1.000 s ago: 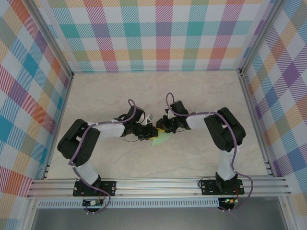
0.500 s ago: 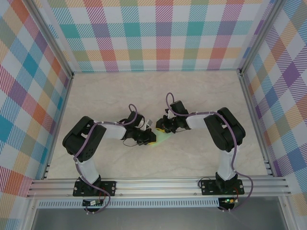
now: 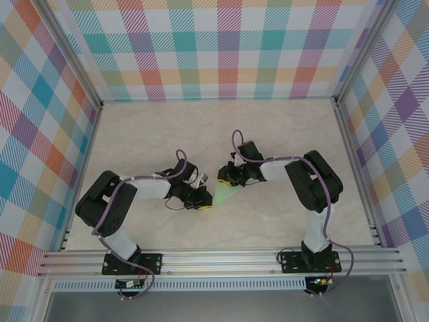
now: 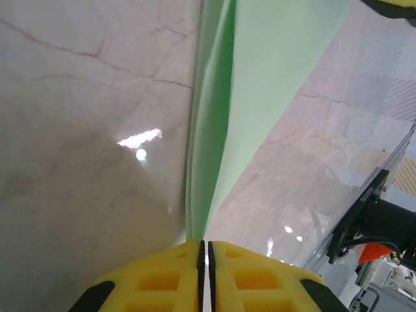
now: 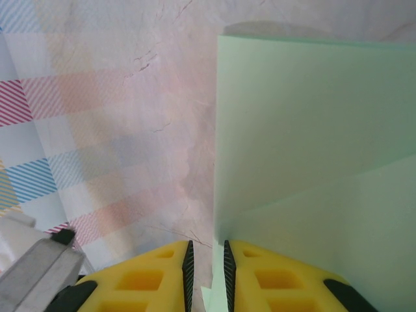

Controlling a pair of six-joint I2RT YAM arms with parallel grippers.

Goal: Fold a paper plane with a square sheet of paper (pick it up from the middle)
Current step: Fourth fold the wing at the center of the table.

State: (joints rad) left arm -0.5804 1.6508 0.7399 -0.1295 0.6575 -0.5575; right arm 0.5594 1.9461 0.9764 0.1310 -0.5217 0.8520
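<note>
- This is a robotics lab test cell, built for the rig rather than lived in.
- A frame of silver slotted aluminium rails (image 3: 221, 258) boxes in the work area.
- Flat wall panels printed in pastel plaid (image 3: 221, 47) stand on three sides like a staged backdrop.
- The floor of the cell is a pale marble-look tabletop (image 3: 154, 127).
- Two black-and-white jointed robot arms, the left (image 3: 110, 208) and the right (image 3: 315, 181), are bolted to the near rail.
- Exposed purple cables (image 3: 234, 137) loop along the arms, and a small circuit board (image 3: 316, 283) sits by the right arm's base.

Bright, even light throughout, shadows soft. Two small glare spots (image 4: 139, 138) glint on the worktop (image 4: 71, 97) in the left wrist view.
</note>
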